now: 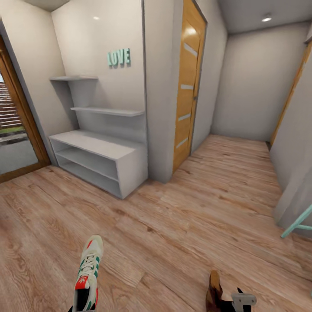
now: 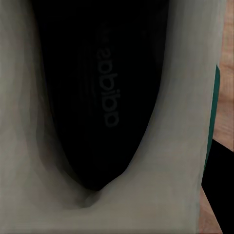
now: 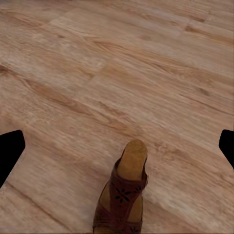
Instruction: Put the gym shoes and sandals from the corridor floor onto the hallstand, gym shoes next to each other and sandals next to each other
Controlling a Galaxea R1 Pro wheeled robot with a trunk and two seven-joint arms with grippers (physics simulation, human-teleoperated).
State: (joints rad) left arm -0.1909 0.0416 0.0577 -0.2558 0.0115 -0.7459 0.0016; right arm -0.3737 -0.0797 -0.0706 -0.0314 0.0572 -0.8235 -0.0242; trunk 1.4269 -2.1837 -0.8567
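The head view looks forward and down along a corridor from standing height, taking in the floor (image 1: 173, 225), the hallstand (image 1: 97, 160) against the wall at left, a door (image 1: 187, 86) and the far end wall. At its lower edge sit a gym shoe (image 1: 88, 277) and a sandal (image 1: 214, 294).

The left wrist view is pressed very close to the gym shoe (image 2: 112, 97), looking into its dark insole, a strip of floor at one edge.

The right wrist view faces down at the floor (image 3: 117, 73) from close above, sharing the sandal (image 3: 124, 195) with the head view.
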